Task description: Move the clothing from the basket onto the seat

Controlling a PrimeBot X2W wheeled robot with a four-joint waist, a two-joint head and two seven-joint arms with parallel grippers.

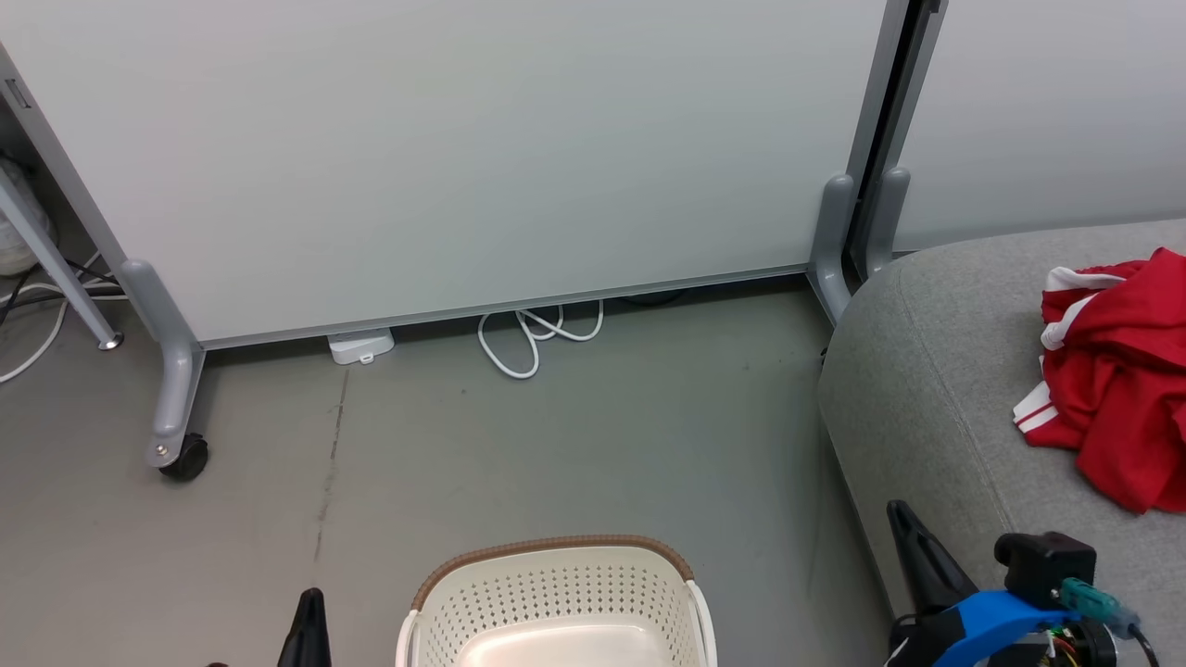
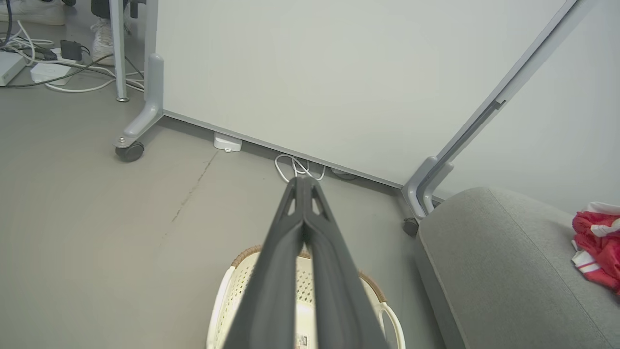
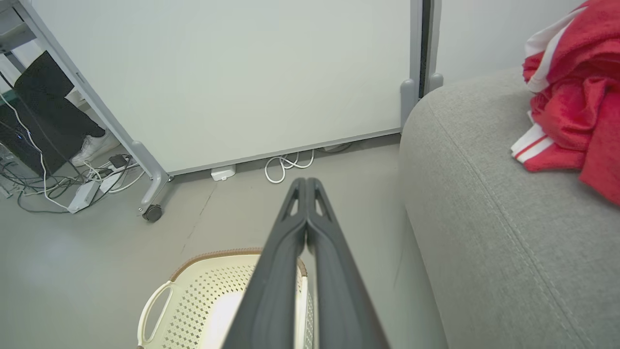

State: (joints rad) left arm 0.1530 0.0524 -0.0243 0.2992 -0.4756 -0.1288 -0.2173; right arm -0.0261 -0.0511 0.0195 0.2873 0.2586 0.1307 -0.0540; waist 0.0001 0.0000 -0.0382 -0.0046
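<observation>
Red clothing (image 1: 1116, 371) with white trim lies bunched on the grey seat (image 1: 927, 371) at right. Cream basket (image 1: 556, 593) with a brown rim sits on the floor (image 1: 556, 445) at bottom centre, near the seat but apart. Left pincer (image 1: 310, 621) tip shows left of the basket; right pincer (image 1: 913, 547) overlaps the seat's edge. White panel (image 1: 463, 157) on castors stands behind, with 1 white cable (image 1: 533, 333) coiled beneath.

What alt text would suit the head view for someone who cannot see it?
Red clothing lies bunched on the grey seat at right, while the cream laundry basket at bottom centre shows no garments in its visible part. The left gripper and right gripper rise from the lower edge, before a white wheeled partition.
</observation>
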